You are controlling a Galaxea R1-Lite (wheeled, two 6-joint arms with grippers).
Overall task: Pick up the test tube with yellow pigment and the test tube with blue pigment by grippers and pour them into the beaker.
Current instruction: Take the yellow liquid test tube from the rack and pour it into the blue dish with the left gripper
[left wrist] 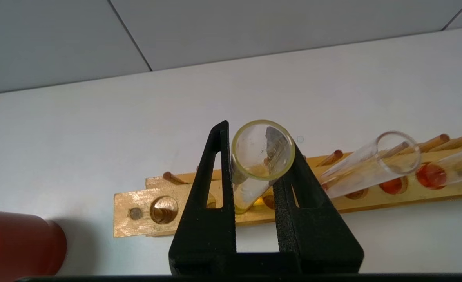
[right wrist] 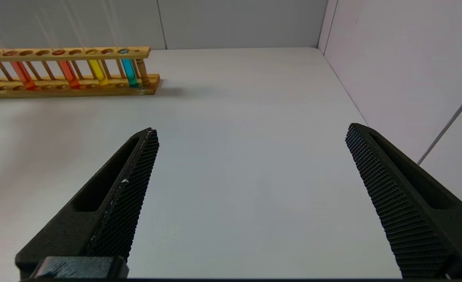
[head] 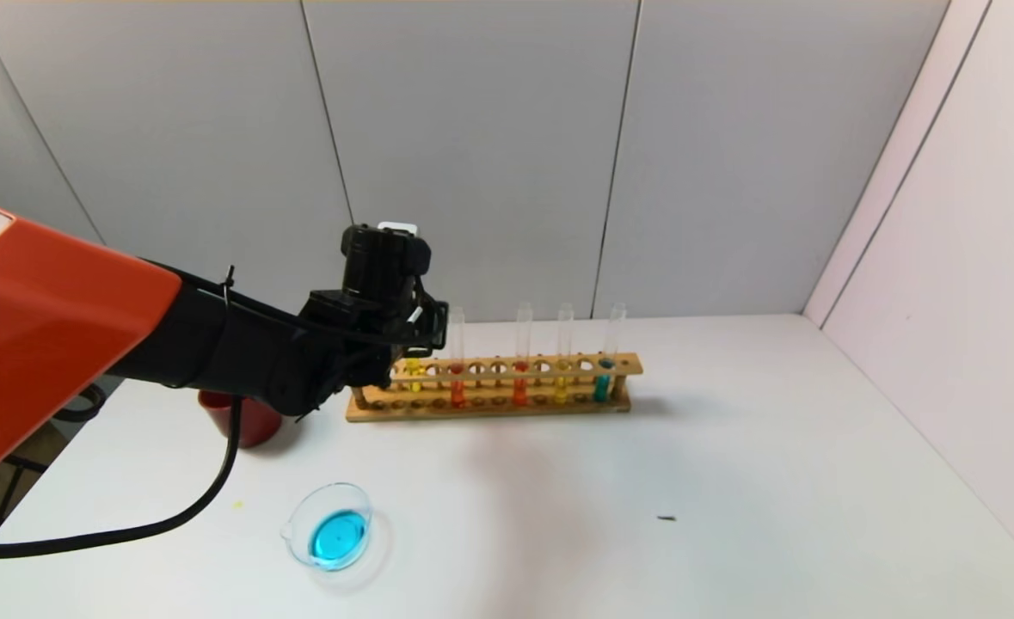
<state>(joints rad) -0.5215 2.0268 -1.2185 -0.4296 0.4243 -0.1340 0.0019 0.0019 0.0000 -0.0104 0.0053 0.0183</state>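
Left gripper (left wrist: pixel 254 156), black, on the black-and-orange arm, stood over the left end of the long wooden test tube rack (head: pixel 489 391). Its two fingers (left wrist: pixel 211 188) were closed narrowly onto a slim clear glass test tube with yellow pigment (left wrist: pixel 260 156), gripping it near the open mouth; the tube's lower end was lifted off the rack's base, still between its boards, tilted slightly.

The rack also held two orange-red tubes (head: pixel 457 378), a second yellow tube (head: pixel 562 378) and a slim clear test tube with turquoise-blue pigment (head: pixel 604 378) at the right end.

The low clear glass beaker (head: pixel 332 526) sat on the white table (head: pixel 730 481) nearer the robot, holding blue liquid. A dark red cup (head: pixel 244 417) stood left of the rack.

Right gripper (right wrist: pixel 250 188) hovered over bare table, well apart from the rack, fingers spread wide, holding nothing.
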